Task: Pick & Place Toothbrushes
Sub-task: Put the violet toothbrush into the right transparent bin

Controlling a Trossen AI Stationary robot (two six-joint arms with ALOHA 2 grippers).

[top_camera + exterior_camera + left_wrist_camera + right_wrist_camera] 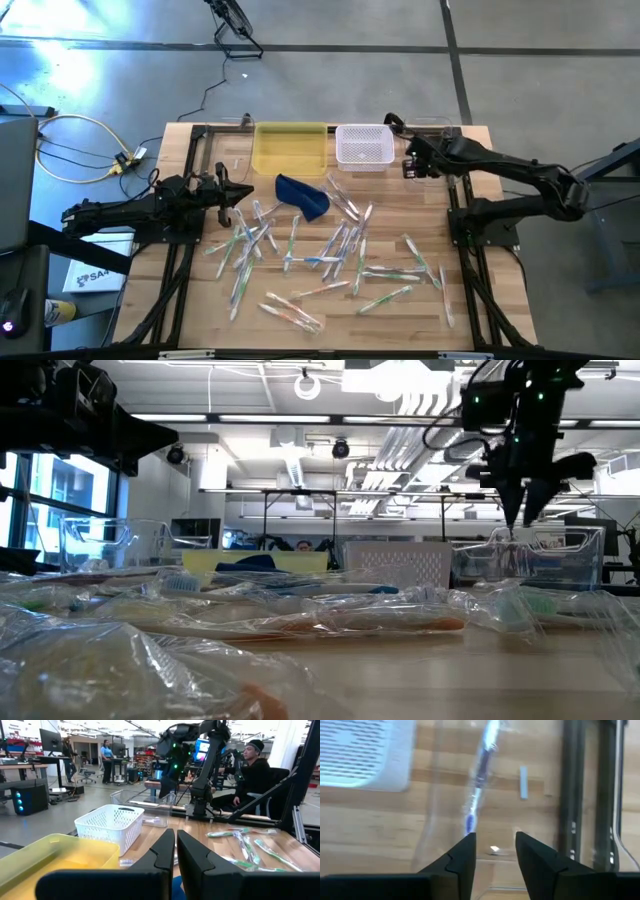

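Worktop (180, 310): a pale wooden slab filling the middle of the high view, and you have both arms over it.

Yellow tray (290, 150) and white basket (363, 146): side by side at upper centre of the high view. A clear bin (545, 560) stands just right of the basket, under the right arm.

Blue pouch (304, 196): crumpled just below the tray, not part of your job.

Toothbrushes (330, 255): thin wrapped sticks, white or clear with green, blue and orange touches, strewn across the centre and lower half of the high view at every angle, many overlapping.

Right claw (493, 845): up at upper right of centre in the high view, beside the basket, fingers parted and holding nothing. One wrapped toothbrush (479, 777) with a blue-purple end lies straight ahead of it in the right wrist view, clear of the fingers, its long axis running away from the claw toward the top of that frame. It appears released there; your next pick probably means swinging this arm back down-frame toward the scatter.

Left claw (175, 851): at middle left of the high view, clenched on nothing. It sits right at the edge of the pile, so judge it the nearer arm for the left-hand brushes.
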